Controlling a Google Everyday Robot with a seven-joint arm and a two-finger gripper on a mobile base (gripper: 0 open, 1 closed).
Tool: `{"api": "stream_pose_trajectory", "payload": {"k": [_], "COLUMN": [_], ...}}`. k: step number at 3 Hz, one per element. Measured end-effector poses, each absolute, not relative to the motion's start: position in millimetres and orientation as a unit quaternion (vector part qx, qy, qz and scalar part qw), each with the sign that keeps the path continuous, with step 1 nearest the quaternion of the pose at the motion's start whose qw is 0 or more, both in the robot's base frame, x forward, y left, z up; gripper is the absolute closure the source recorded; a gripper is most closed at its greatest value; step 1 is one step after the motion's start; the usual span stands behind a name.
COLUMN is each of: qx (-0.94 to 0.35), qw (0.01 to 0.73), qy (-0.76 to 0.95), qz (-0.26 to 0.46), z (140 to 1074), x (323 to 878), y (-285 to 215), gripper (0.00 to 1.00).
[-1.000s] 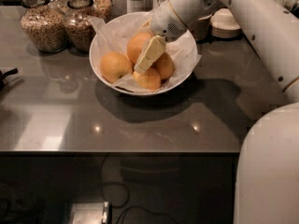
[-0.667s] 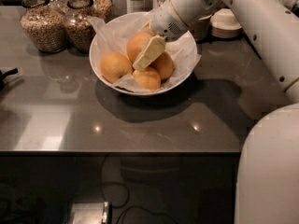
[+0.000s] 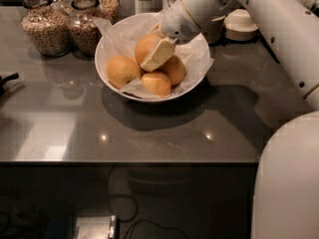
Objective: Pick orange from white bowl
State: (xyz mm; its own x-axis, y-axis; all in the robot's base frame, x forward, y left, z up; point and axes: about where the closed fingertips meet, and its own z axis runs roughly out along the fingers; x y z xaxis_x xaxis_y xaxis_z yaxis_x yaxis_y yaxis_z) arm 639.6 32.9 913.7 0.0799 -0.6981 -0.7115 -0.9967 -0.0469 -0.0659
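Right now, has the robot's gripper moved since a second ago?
Yes, slightly: the gripper, at the orange, has shifted a little sideways, judged against the white bowl rim, which stayed put.

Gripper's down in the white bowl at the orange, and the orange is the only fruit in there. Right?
Not quite. The orange is not alone: three other oranges lie in the white bowl with it, as the camera view shows. The rest holds: the gripper is down in the bowl at the orange.
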Motion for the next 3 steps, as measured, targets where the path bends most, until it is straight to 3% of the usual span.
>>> {"api": "stream_pose_trajectory", "payload": {"k": [1, 2, 3], "qx": [-0.676, -0.679, -0.695], "qw": [0.291, 0.316, 0.393], "qy": [0.626, 0.611, 0.551], "qz": [0.259, 0.257, 0.242], "z": [915.1, 929.9, 984.0], "x": [637.8, 612.7, 543.9], "y": [33.0, 36.7, 49.5], "gripper": [1.00, 1.00, 1.00]}}
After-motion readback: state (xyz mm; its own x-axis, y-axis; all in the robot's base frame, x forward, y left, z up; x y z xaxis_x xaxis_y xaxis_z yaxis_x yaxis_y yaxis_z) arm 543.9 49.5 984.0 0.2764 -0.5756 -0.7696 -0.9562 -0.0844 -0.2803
